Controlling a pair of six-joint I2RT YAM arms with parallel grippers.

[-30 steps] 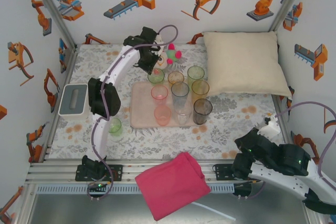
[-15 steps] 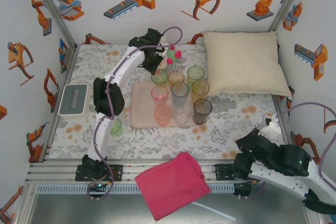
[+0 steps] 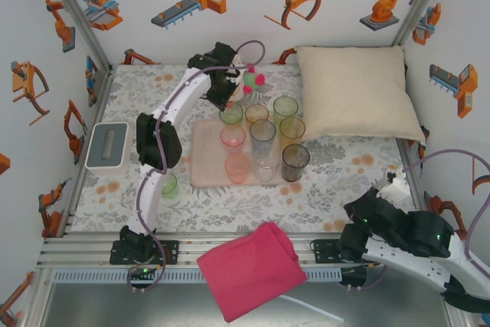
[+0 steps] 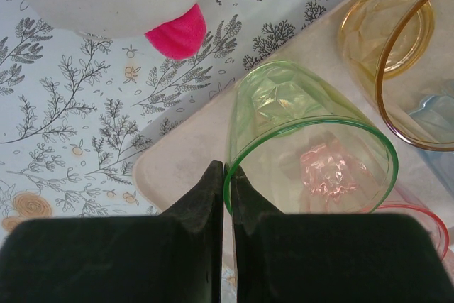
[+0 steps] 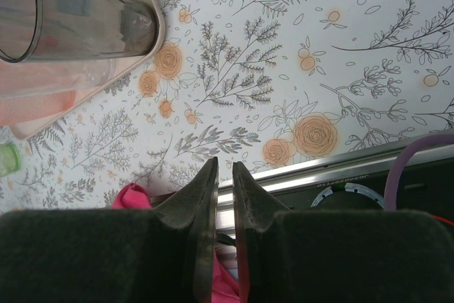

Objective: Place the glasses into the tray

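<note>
Floral worktop (image 3: 337, 181): left end effector (image 4: 227, 175) pinches a green glass's (image 4: 305, 140) rim at the tray's (image 3: 205, 160) far-left corner; right end effector (image 5: 225, 175) nearly closed, empty.

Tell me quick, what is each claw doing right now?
Left gripper: shut on the rim of the green glass.
Right gripper: slightly open, holding nothing.

Bright even light, soft shadows, sharp focus
</note>
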